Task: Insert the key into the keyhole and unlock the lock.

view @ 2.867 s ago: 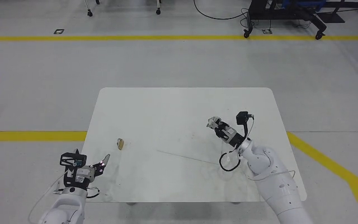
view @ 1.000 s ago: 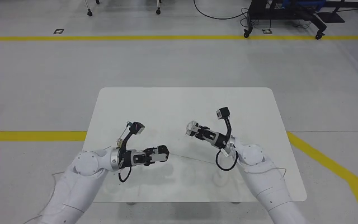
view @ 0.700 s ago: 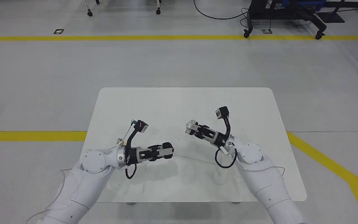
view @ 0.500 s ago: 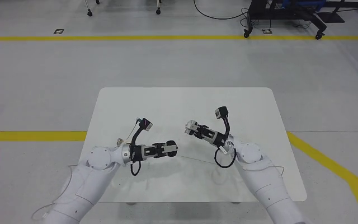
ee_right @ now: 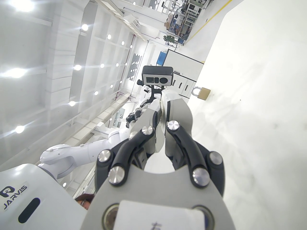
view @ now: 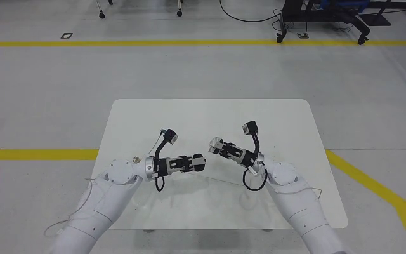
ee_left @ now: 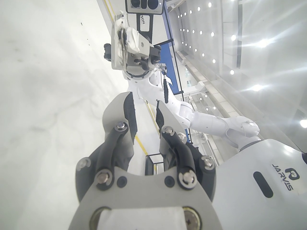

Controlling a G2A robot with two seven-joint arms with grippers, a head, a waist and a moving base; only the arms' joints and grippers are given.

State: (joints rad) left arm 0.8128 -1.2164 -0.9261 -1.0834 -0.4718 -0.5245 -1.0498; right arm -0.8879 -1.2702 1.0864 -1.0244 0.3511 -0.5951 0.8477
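The two grippers meet almost tip to tip over the middle of the table [view: 190, 114], near each other but apart. The left gripper [ee_left: 145, 111] has its fingers a little way apart, a narrow gap between the dark pads, and nothing sits in that gap. Straight ahead of it, the right gripper [ee_right: 162, 114] has its fingers pressed together. From the left wrist view a thin metal piece is pinched edge-on between its white-wrapped pads; it looks to be the key [ee_left: 122, 43], though I can't make out its shape.

The padlock [ee_right: 202, 93], with a brass body and silver shackle, lies flat on the table well behind the left gripper, just beside that arm, and well apart from the right gripper and what it holds.

Far beyond both grippers, a yellow line [view: 190, 43] runs across the grey floor.
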